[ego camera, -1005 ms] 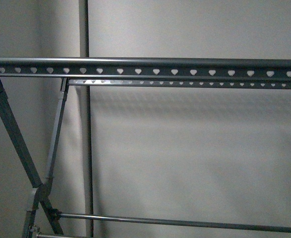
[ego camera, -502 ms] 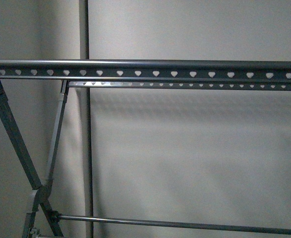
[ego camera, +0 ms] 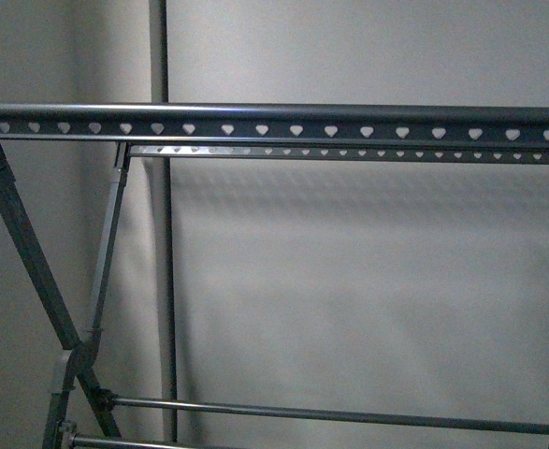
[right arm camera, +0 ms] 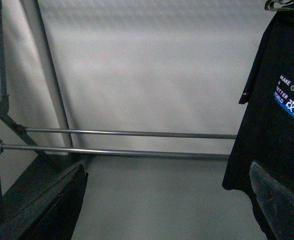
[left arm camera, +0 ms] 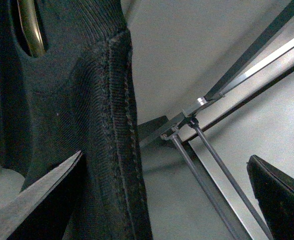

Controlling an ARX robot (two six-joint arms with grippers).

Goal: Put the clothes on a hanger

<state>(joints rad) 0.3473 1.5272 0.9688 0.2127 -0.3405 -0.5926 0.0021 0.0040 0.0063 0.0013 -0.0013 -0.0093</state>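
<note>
Holding nothing, my right hand point(right arm camera: 167, 167) is spread wide; the black shirt point(right arm camera: 274, 115) hangs just beside it, in front of the low bars of the rack point(right arm camera: 126, 133). My left hand point(left arm camera: 164, 157) gapes as wide, the shirt's ribbed cloth close against one side; whether they touch I cannot tell. Ahead, heart-holed rails run level.

A dull grey surface point(right arm camera: 162, 200) spreads beneath the hanger's point(right arm camera: 126, 133) two lower crossbars. A darker band point(right arm camera: 36, 185) crosses it below the hanger's slanted leg, whose foot is out of frame
</note>
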